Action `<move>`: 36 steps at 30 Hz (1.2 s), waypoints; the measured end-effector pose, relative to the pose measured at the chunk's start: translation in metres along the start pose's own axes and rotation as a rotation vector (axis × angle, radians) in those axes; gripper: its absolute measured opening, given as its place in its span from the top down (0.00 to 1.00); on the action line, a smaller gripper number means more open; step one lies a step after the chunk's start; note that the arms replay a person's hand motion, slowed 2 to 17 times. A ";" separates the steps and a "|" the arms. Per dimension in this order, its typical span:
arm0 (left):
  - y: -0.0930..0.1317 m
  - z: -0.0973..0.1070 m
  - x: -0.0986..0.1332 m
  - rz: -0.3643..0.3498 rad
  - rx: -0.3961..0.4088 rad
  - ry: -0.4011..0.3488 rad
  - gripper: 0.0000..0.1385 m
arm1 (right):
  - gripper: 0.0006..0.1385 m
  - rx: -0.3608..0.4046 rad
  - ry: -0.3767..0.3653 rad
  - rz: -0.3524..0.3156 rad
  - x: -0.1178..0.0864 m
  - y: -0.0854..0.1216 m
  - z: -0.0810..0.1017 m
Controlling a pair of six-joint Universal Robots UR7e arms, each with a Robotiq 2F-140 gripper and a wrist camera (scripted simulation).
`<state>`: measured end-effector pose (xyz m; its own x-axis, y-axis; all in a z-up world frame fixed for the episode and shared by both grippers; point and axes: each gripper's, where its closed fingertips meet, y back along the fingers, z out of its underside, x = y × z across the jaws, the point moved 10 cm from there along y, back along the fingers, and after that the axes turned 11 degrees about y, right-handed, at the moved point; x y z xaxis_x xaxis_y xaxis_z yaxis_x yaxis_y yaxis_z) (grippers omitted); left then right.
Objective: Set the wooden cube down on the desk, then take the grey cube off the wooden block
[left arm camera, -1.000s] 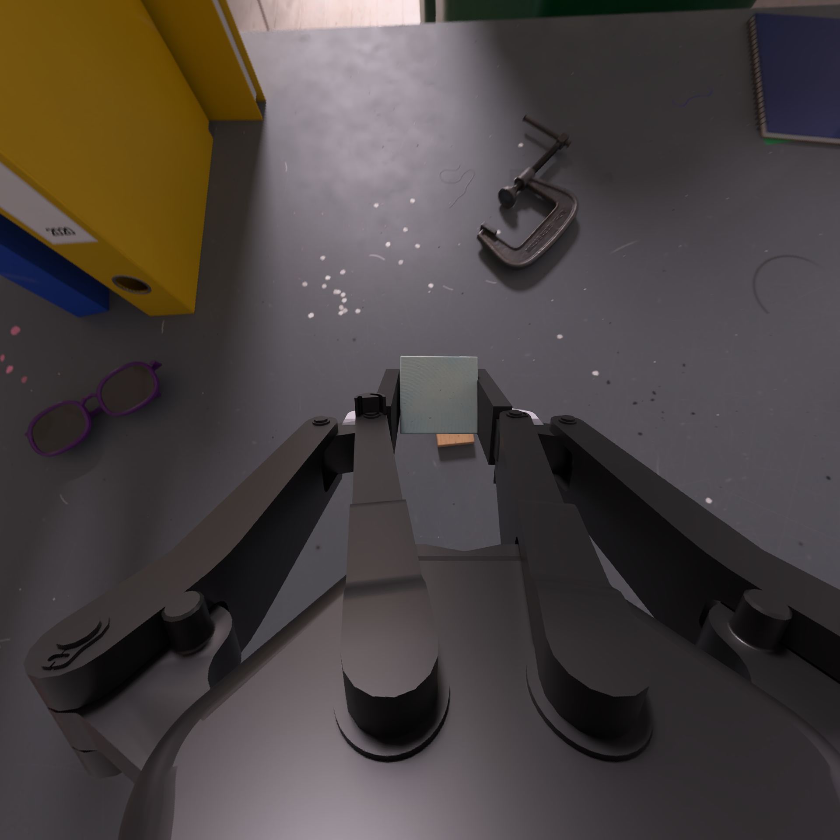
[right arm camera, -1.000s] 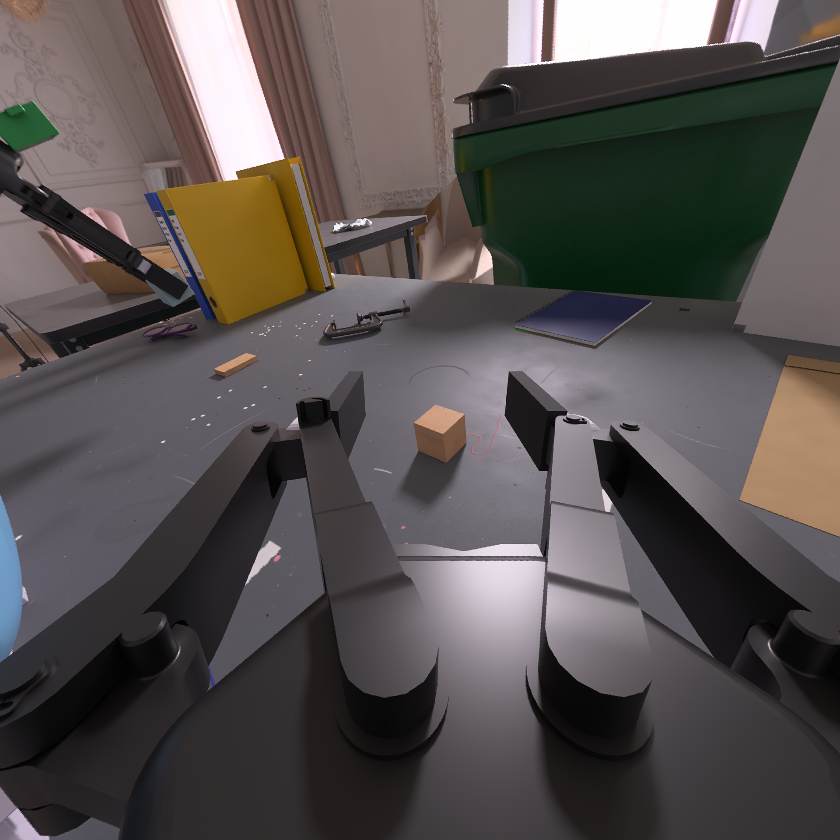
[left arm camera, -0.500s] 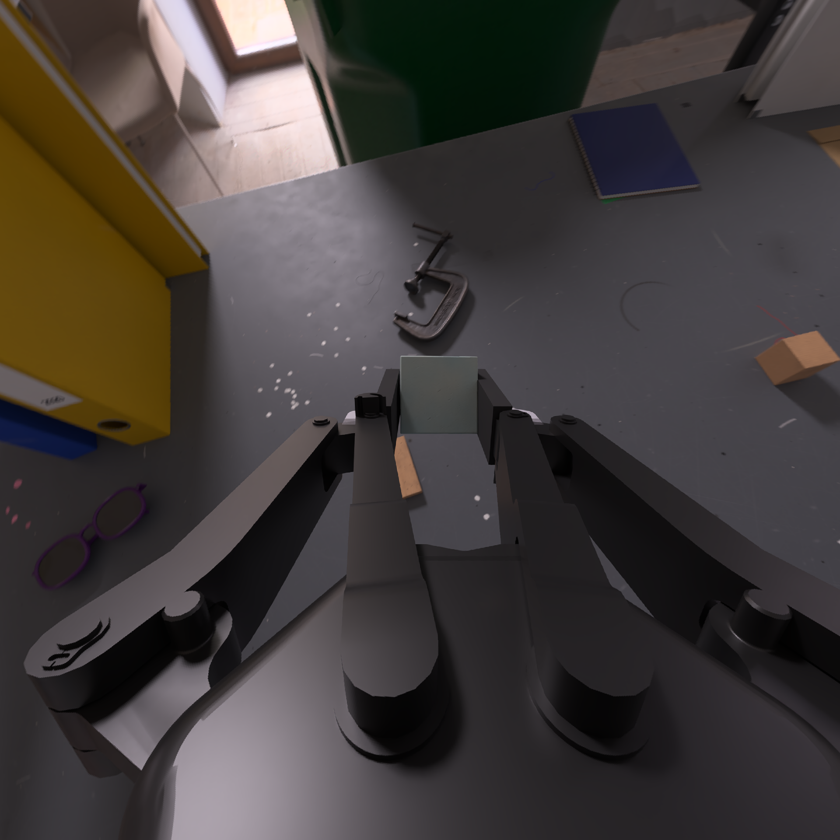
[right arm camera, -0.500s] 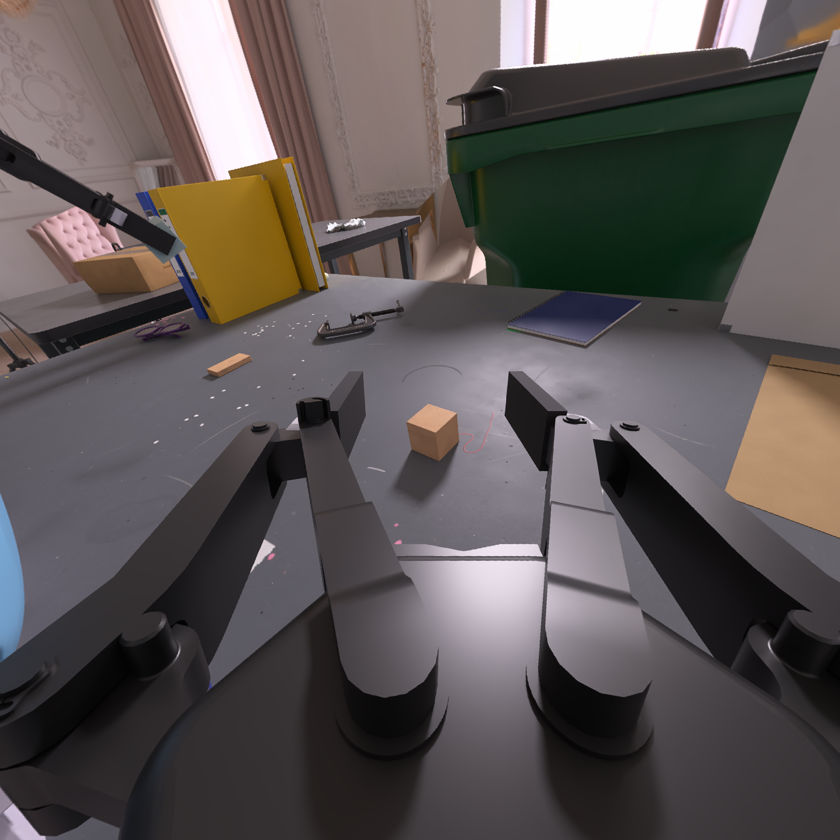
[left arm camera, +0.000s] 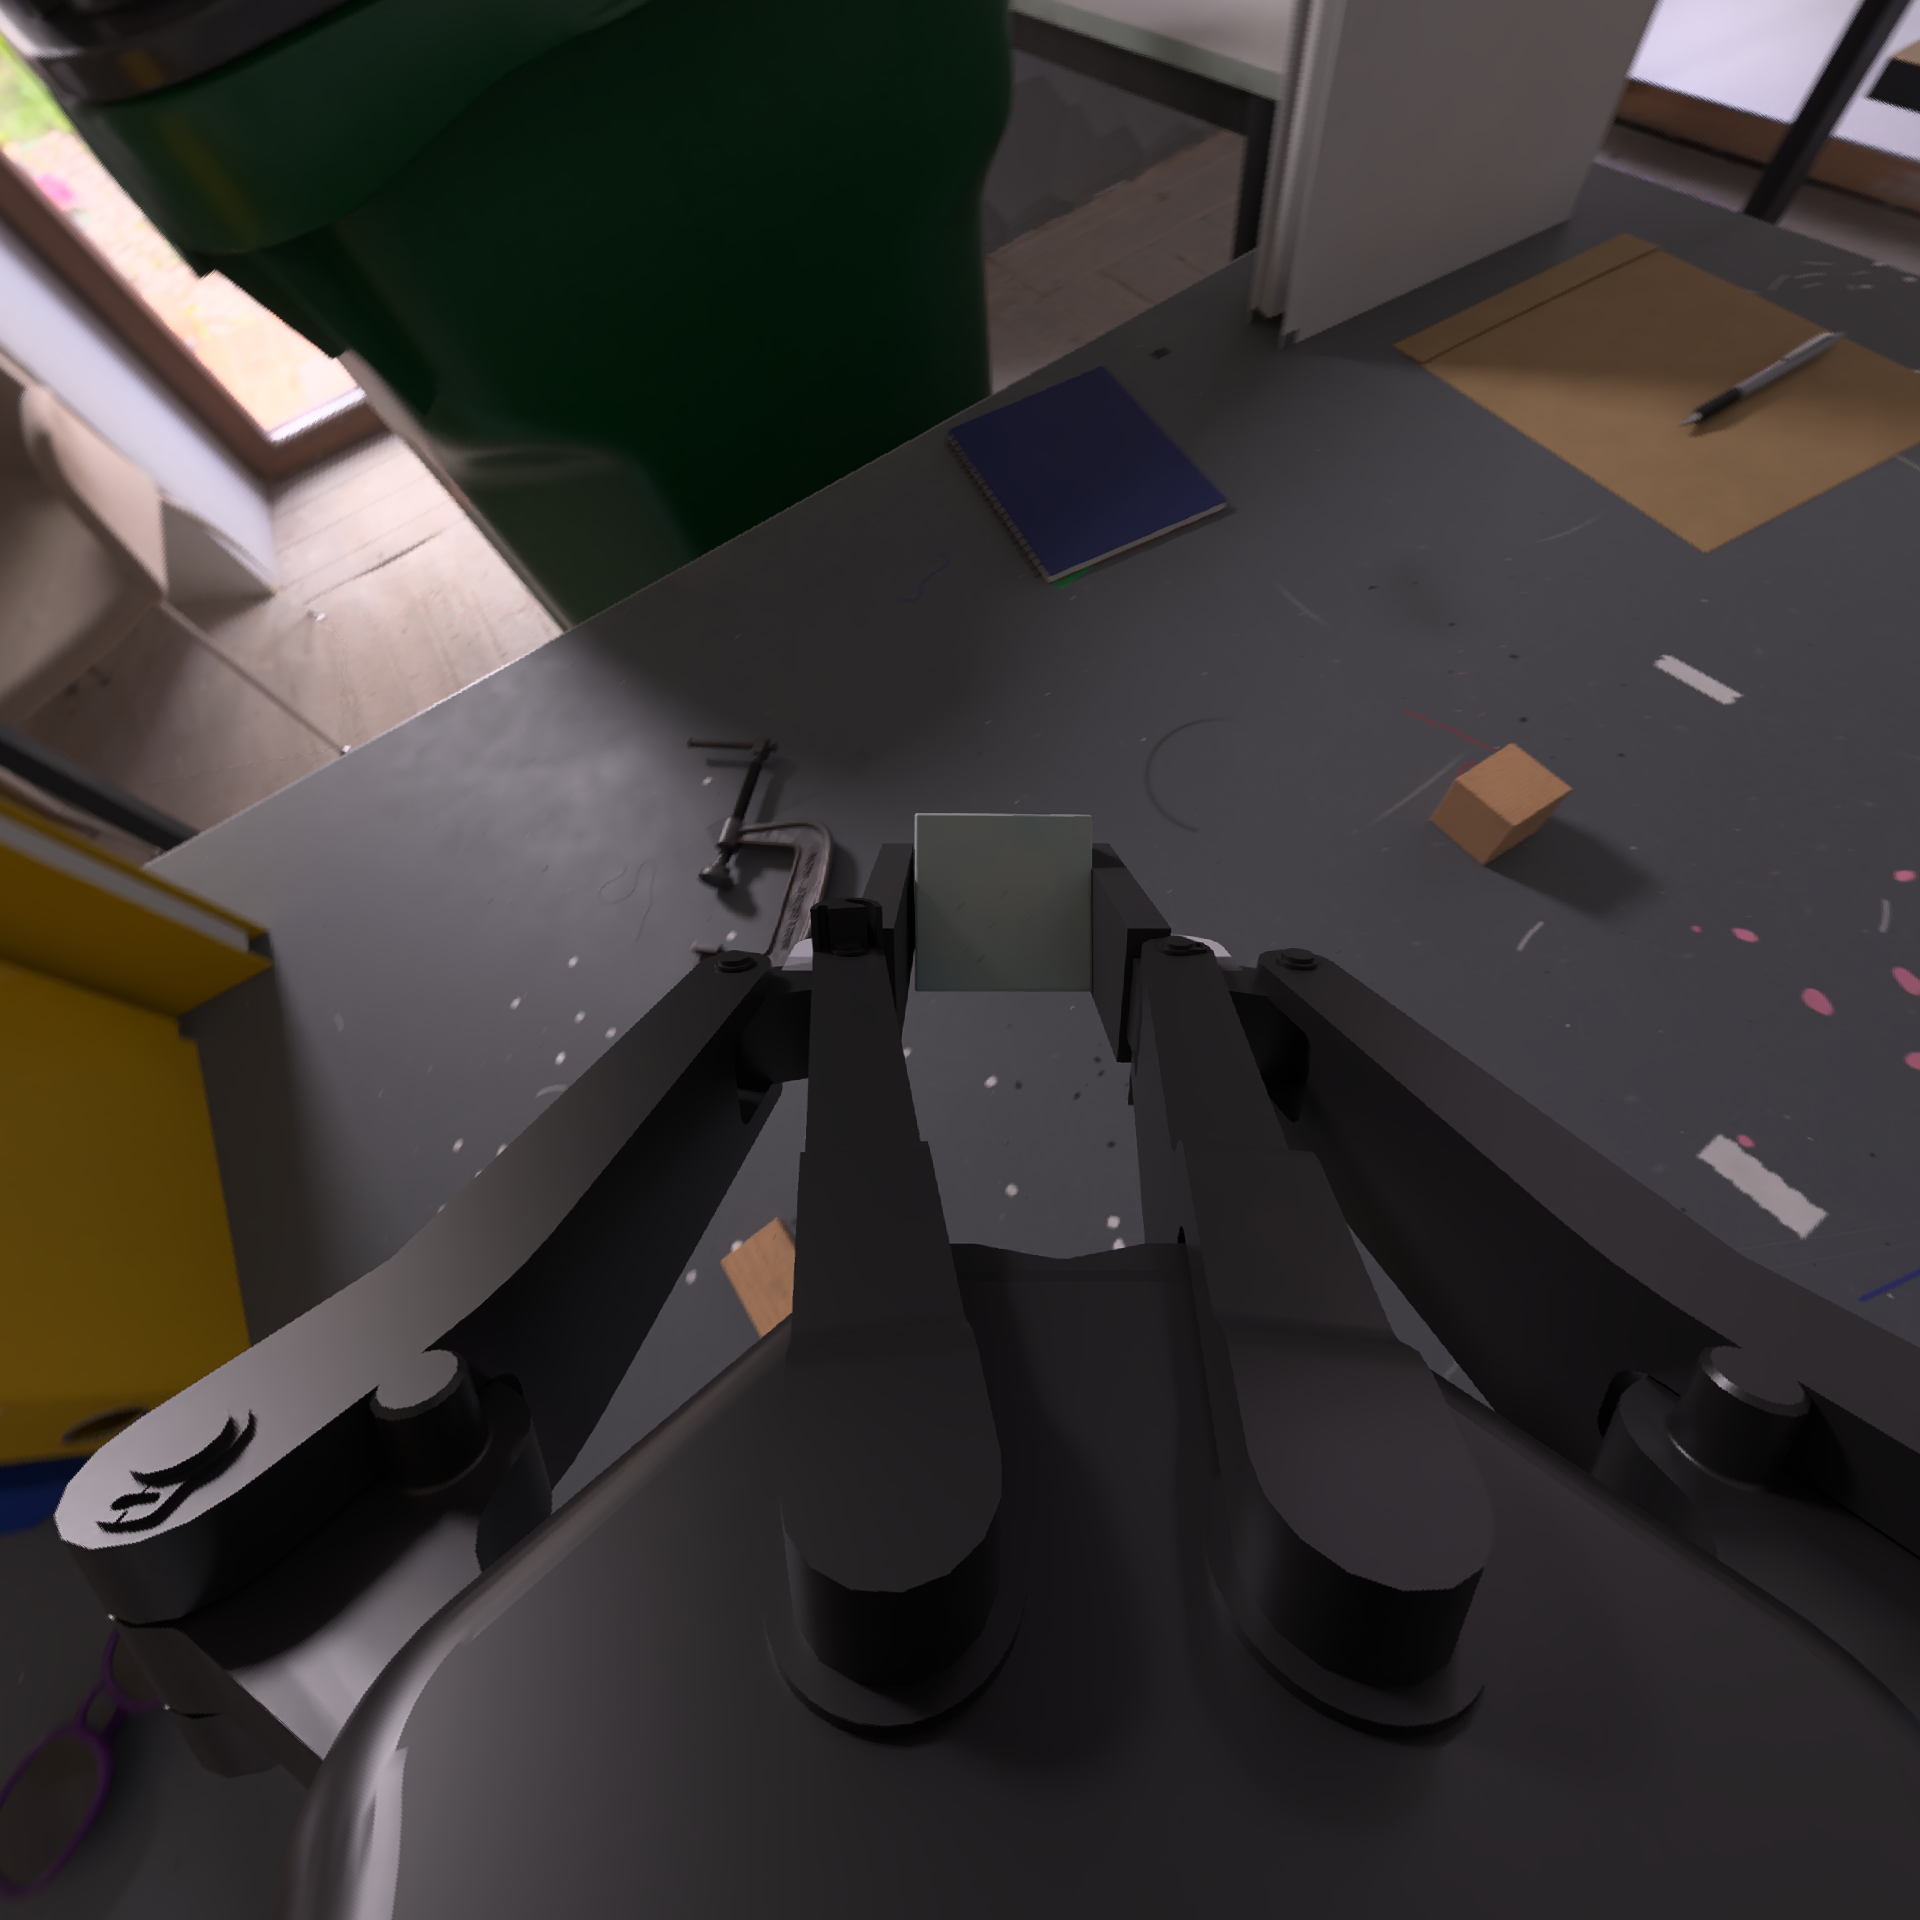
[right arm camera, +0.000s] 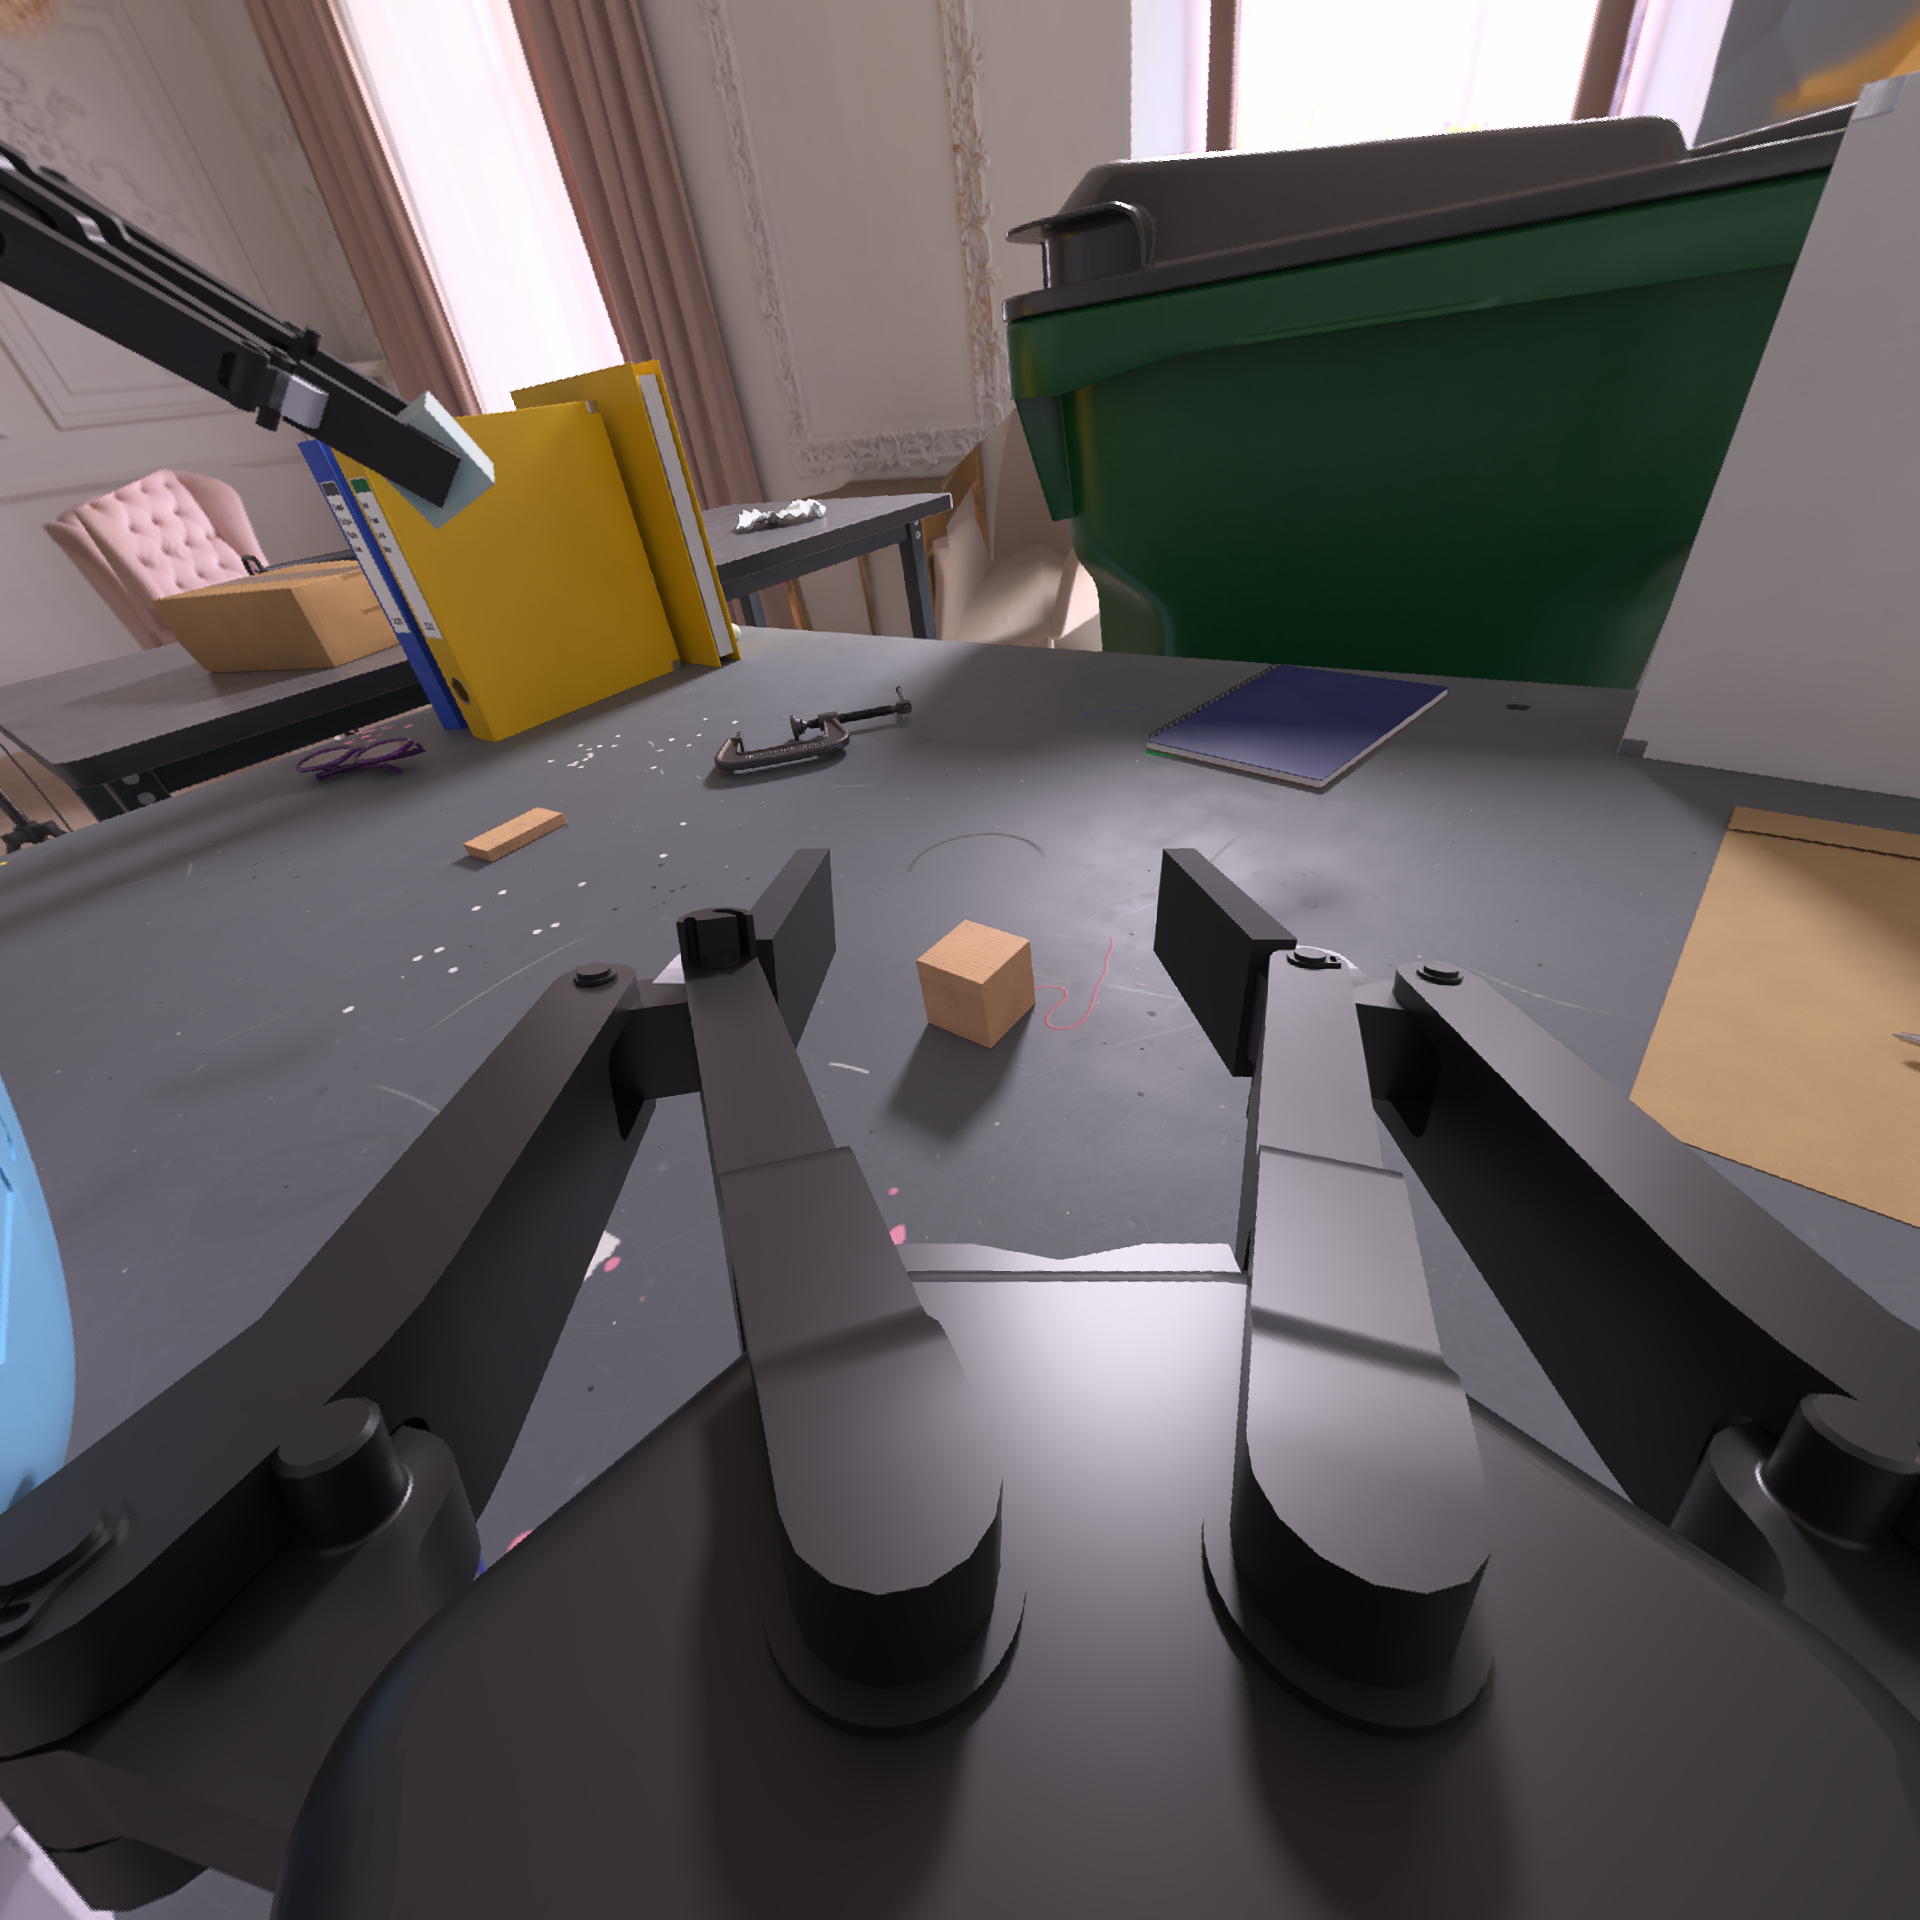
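My left gripper (left arm camera: 1003, 914) is shut on the grey cube (left arm camera: 1003, 902) and holds it high above the desk; it also shows in the right wrist view (right arm camera: 452, 468), at the upper left. The flat wooden block (left arm camera: 764, 1273) lies bare on the desk below the left gripper, partly hidden by a finger; in the right wrist view it (right arm camera: 514, 833) lies at the left. The wooden cube (right arm camera: 975, 982) rests on the desk, just ahead of my open, empty right gripper (right arm camera: 997, 935). The cube also shows at the right in the left wrist view (left arm camera: 1499, 801).
A C-clamp (right arm camera: 795, 736), a blue notebook (right arm camera: 1299, 720), yellow binders (right arm camera: 561, 551) and purple glasses (right arm camera: 358, 756) lie on the dark desk (right arm camera: 312, 987). A brown sheet (left arm camera: 1662, 384) with a pen (left arm camera: 1756, 376) lies at the right. A green bin (right arm camera: 1403, 436) stands behind the desk.
My left gripper has risen and swung toward the right with the grey cube, leaving the wooden block behind on the desk. My right gripper has stayed open, drawing back slightly from the wooden cube.
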<state>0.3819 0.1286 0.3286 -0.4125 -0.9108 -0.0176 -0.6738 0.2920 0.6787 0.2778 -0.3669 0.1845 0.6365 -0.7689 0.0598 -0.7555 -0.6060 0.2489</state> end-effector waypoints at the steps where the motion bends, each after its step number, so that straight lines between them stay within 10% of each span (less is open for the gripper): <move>1: -0.003 -0.004 0.006 0.013 0.001 -0.018 0.70 | 0.41 0.000 0.000 0.001 0.000 0.001 0.000; 36: -0.146 -0.077 0.201 0.421 -0.056 -0.501 0.70 | 0.41 0.019 -0.015 0.053 0.015 0.023 0.002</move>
<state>0.4445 -0.1198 0.2825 -0.8786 -0.4720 -0.0728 -0.3651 0.5655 0.7395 0.2696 -0.3925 0.1889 0.5932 -0.8029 0.0580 -0.7910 -0.5680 0.2275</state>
